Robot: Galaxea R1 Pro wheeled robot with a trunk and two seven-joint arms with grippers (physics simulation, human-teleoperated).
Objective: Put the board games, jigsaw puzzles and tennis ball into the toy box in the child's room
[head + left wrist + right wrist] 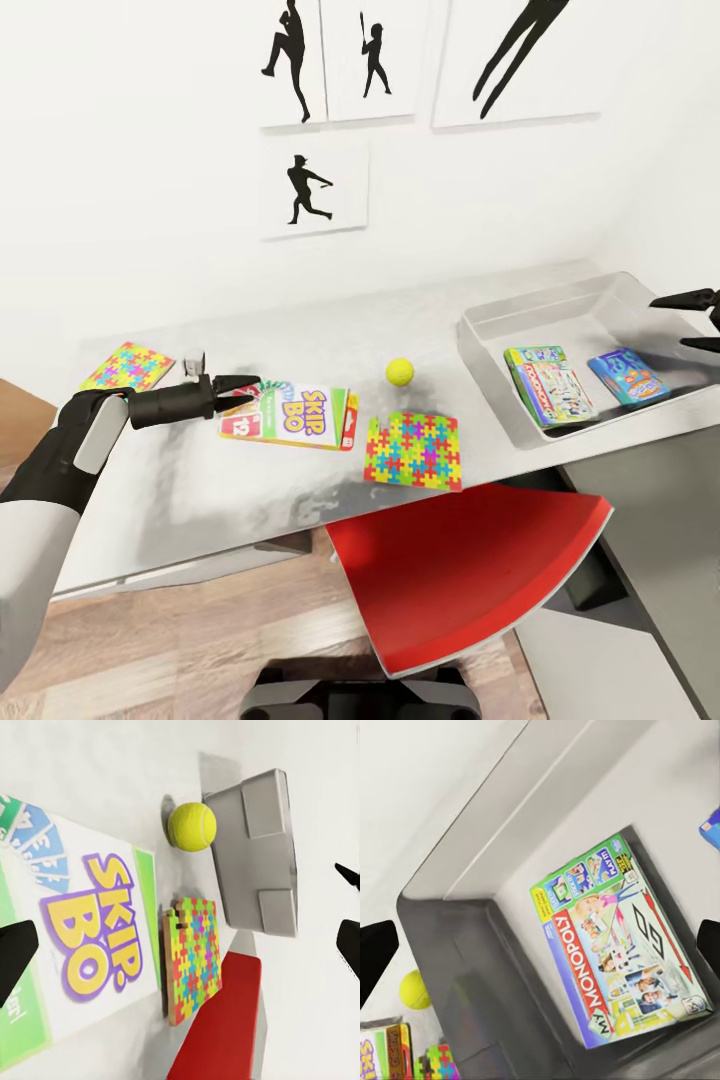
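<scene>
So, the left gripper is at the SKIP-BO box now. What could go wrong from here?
1. The left gripper is open at the edge of the flat SKIP-BO box. Closing there may only push the box along the table.
2. A sliding box could knock the jigsaw puzzle next to it, which already overhangs the table's front edge, to the floor.
3. The tennis ball lies loose nearby and may roll if bumped.
</scene>
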